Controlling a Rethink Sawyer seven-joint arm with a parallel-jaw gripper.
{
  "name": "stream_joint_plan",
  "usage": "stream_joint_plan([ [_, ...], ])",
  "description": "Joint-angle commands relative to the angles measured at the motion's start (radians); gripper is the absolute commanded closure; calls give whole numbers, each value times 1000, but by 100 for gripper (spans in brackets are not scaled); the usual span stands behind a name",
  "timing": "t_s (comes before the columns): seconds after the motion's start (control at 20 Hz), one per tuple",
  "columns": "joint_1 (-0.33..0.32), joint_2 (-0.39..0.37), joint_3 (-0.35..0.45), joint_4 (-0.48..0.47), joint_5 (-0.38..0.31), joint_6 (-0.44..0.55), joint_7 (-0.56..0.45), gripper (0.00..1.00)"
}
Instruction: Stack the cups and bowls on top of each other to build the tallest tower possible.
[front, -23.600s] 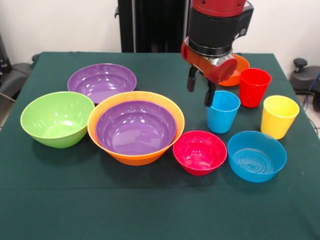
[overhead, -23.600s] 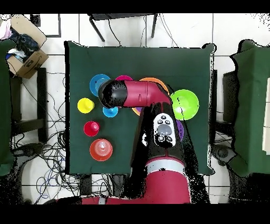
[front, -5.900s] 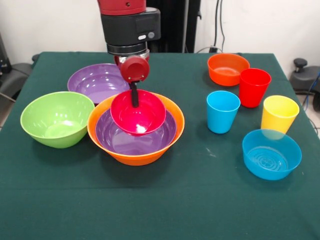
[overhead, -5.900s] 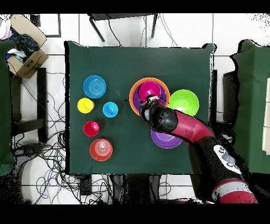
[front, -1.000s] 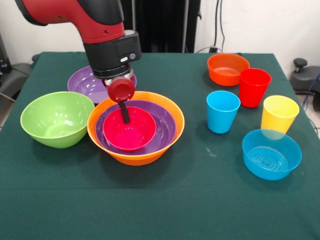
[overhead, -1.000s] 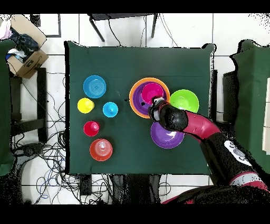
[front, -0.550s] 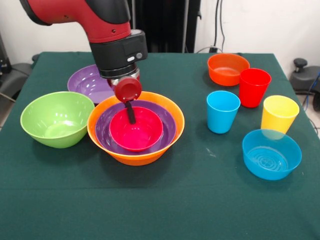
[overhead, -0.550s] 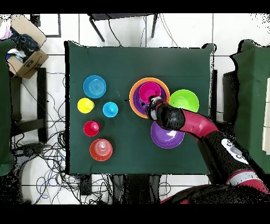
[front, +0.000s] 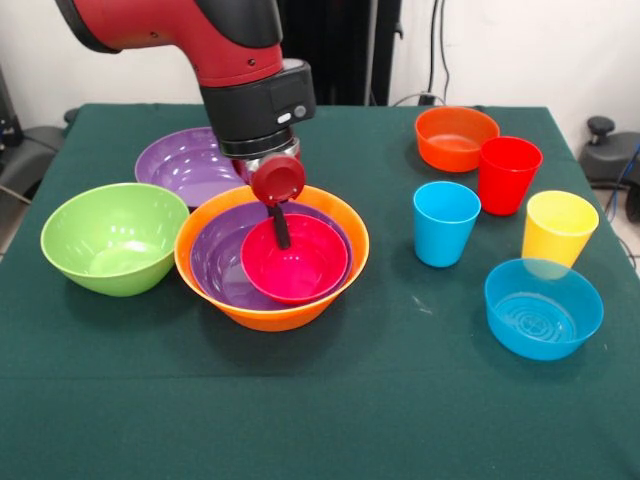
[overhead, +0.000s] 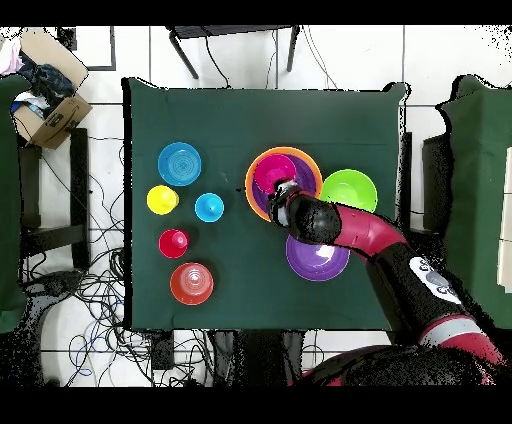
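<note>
The red and black arm (front: 200, 35) comes down from the upper left of the front view and bends so that its black wrist (front: 262, 105) points downward and a little toward the camera. Below the wrist the gripper (front: 281, 228) hangs with one dark finger (front: 281, 225) visible; the jaws are closed on the rim of the pink-red bowl. In the overhead view the arm (overhead: 380, 250) reaches from the lower right diagonally toward the middle.

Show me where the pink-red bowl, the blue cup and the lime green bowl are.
pink-red bowl (front: 300, 265), front view, on its inner floor.
blue cup (front: 445, 232), front view, on its outer wall.
lime green bowl (front: 110, 240), front view, on its inner wall.
</note>
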Motion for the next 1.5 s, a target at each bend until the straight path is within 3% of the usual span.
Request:
stream_joint_plan([
  [0.05,25,-11,10,8,-56,11,-62,100],
  [0.6,-39,-11,35,-28,-69,82,-145,100],
  [1.5,-2,14,16,22,-70,3,-70,100],
])
